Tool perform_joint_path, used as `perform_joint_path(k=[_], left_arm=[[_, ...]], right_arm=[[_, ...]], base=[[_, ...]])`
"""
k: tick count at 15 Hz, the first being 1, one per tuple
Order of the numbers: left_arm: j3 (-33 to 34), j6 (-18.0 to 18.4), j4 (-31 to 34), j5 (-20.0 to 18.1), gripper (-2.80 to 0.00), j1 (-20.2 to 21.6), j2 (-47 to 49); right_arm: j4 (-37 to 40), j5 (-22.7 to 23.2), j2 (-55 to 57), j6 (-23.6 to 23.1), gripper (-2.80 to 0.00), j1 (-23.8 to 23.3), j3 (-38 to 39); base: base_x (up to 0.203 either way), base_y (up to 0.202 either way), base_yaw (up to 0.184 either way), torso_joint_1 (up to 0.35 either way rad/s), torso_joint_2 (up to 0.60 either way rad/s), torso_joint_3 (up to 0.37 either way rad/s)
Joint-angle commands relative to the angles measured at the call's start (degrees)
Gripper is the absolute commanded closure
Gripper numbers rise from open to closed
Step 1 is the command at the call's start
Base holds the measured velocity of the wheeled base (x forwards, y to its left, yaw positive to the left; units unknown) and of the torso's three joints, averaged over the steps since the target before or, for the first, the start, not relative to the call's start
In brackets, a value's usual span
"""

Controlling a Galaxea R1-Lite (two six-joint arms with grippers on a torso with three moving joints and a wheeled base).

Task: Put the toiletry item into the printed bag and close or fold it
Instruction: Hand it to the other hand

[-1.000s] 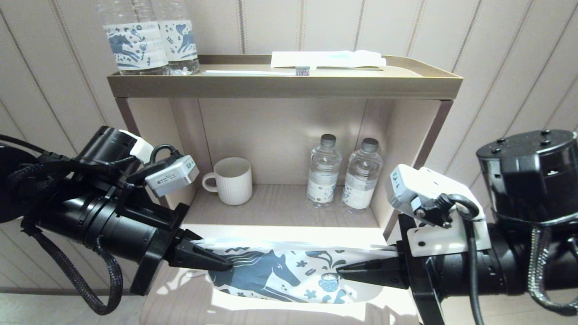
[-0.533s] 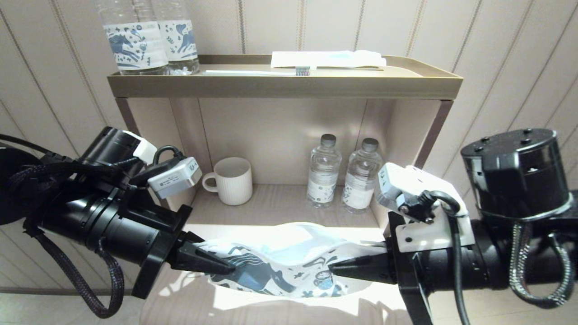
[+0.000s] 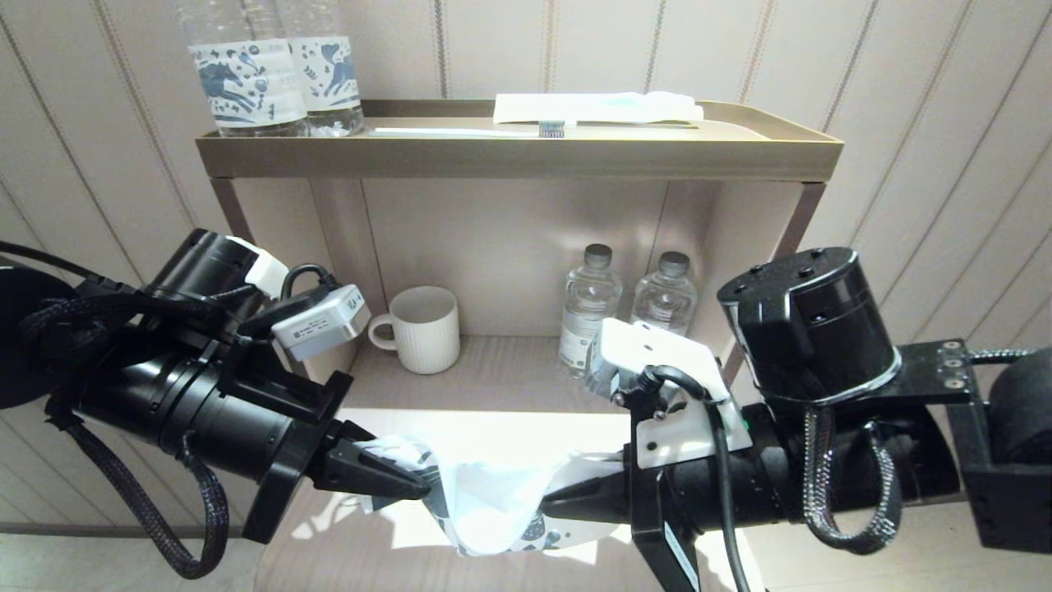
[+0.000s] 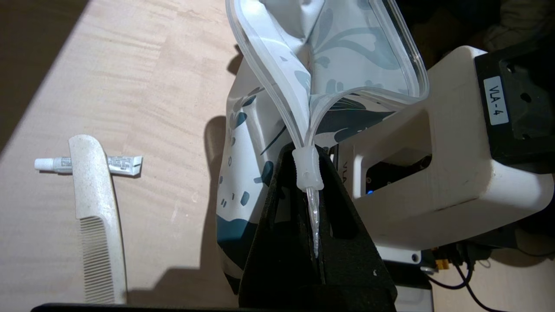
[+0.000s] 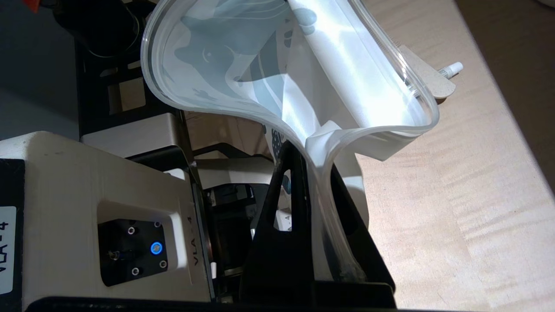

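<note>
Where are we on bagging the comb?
Done: printed bag gapes open, pinched at each end by the left gripper and right gripper. In hand: only the bag. Left: comb lies on the table, unbagged; then zip shut.

You are seeing the comb [image 4: 96, 221] cut off at the left wrist view's lower edge, its handle overlapping a small tube [image 4: 89, 164]. In the head view, the printed bag [image 3: 493, 501] and both arms are hiding the surface [image 3: 345, 534] where the comb is lying. The two top-shelf bottles [image 3: 271, 66] are running past the picture's upper edge.
</note>
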Motion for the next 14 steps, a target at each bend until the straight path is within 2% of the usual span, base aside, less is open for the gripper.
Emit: perform_joint_path(k=[1,4,6,9,14], left_arm=[[0.0,0.3,0.1,-0.2,0.00,0.0,-0.2],[0.8,0.4,-1.5,0.4,0.00,0.5,-1.4],[3.0,0.5,-4.3,2.5,0.00,0.9,-2.8],[6.5,0.7,-10.7,5.7,0.00,0.9,-4.4],[7.2,0.3,-12.3,5.7,0.00,0.7,-6.5]], right_arm=[[0.0,0.1,0.0,-0.1,0.00,-0.3,0.2],[0.3,-0.6,-3.4,0.0,0.00,-0.6,1.0],[0.3,-3.3,-6.0,0.0,0.00,-1.8,2.0],[0.4,-4.0,-7.6,0.1,0.00,-4.5,2.4],[0.2,-3.9,-4.4,0.0,0.00,-4.1,1.2]], base=[[0.000,0.000,0.000,0.000,0.00,0.000],[0.000,0.000,0.000,0.000,0.00,0.000],[0.000,0.000,0.000,0.000,0.00,0.000],[0.000,0.000,0.000,0.000,0.00,0.000],[0.000,0.000,0.000,0.000,0.00,0.000]])
